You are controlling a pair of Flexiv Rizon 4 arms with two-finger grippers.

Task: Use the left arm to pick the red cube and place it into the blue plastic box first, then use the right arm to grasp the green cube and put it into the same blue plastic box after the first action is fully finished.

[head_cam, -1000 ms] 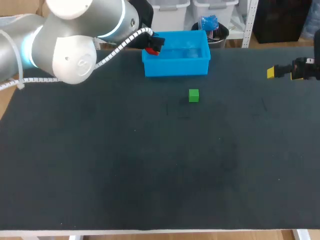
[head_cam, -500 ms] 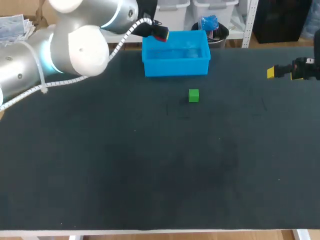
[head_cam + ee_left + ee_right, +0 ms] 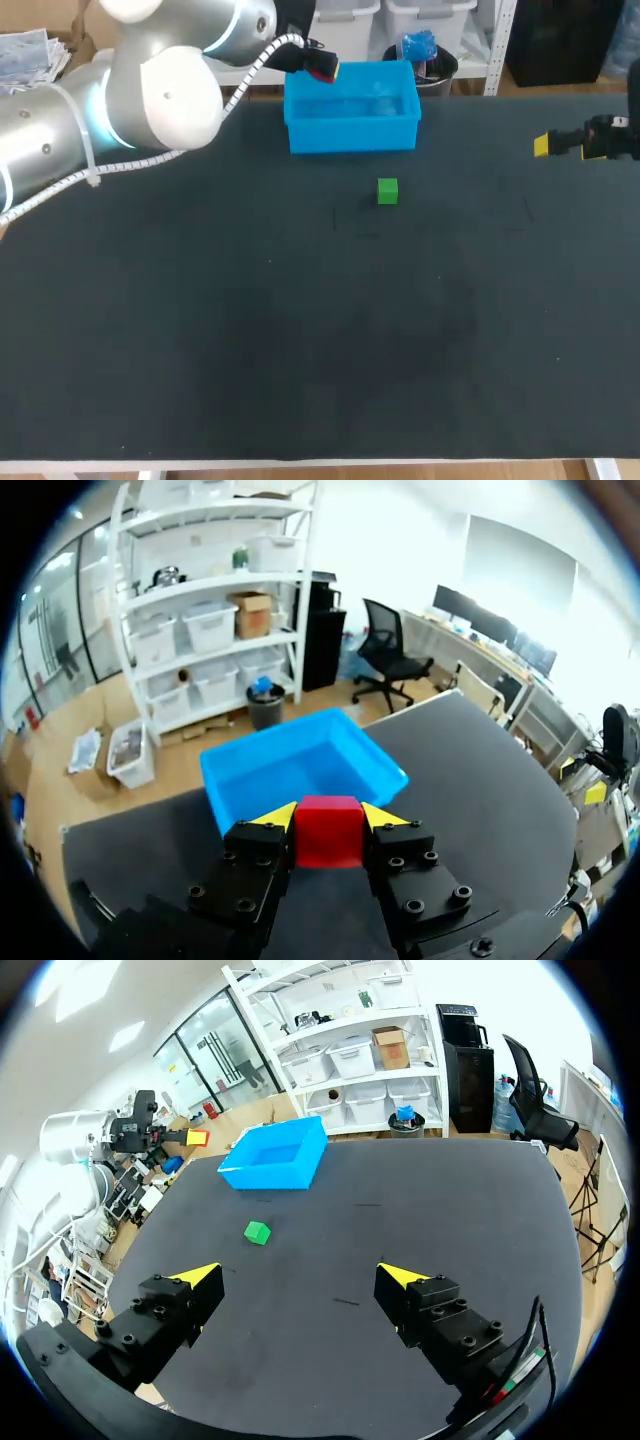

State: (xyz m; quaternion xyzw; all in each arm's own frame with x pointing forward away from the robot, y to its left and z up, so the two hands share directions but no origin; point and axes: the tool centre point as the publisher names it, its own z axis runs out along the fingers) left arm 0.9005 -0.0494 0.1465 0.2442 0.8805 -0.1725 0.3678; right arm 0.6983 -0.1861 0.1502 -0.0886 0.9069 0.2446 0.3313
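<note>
My left gripper (image 3: 322, 69) is shut on the red cube (image 3: 318, 74) and hangs above the near-left corner of the blue plastic box (image 3: 352, 128). In the left wrist view the red cube (image 3: 328, 830) sits between both yellow-tipped fingers of the left gripper (image 3: 328, 815), with the blue box (image 3: 300, 767) just ahead and below. The green cube (image 3: 388, 190) rests on the dark table in front of the box. My right gripper (image 3: 545, 145) stands open at the table's right edge; in its own wrist view the right gripper (image 3: 300, 1276) holds nothing, with the green cube (image 3: 257, 1232) and blue box (image 3: 276, 1156) far ahead.
The dark table (image 3: 320, 330) stretches wide in front of the green cube. The blue box stands at the table's far edge.
My left arm has carried the red cube forward, to above the box's corner. In the last half second it barely moved. The right arm kept still.
</note>
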